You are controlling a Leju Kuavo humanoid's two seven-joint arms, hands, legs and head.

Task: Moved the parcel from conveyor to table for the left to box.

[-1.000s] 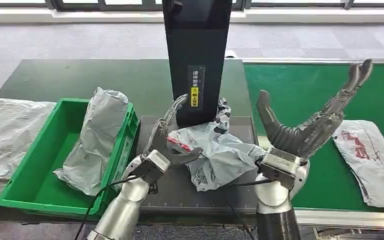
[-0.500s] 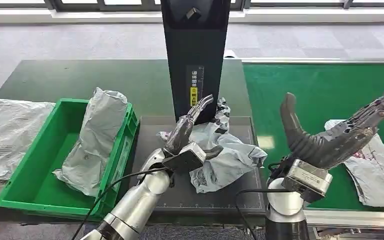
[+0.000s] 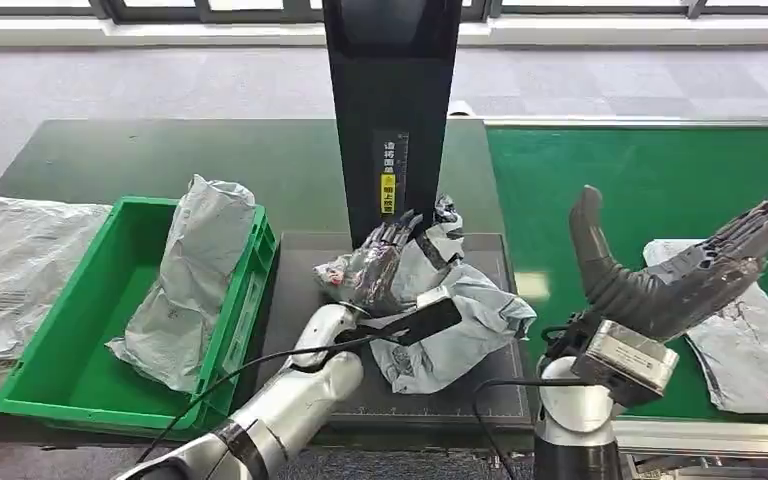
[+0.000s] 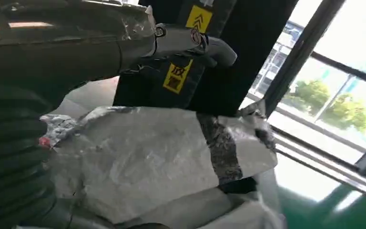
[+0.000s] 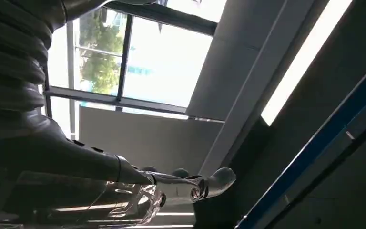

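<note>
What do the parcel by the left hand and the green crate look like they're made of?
The parcel looks like thin grey plastic film, a poly mailer: it is crumpled, creased and slightly glossy. The crate looks like rigid moulded plastic, with a smooth green finish and a ribbed rim.

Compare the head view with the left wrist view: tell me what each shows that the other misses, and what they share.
Head view alone: the green crate holding a grey bag, the flat parcel on the green conveyor, and the right hand raised with fingers spread, holding nothing.

Left wrist view alone: trees outside.

Both: the crumpled grey parcel on the dark table, the left hand against it, and the black column with its yellow label behind.
</note>
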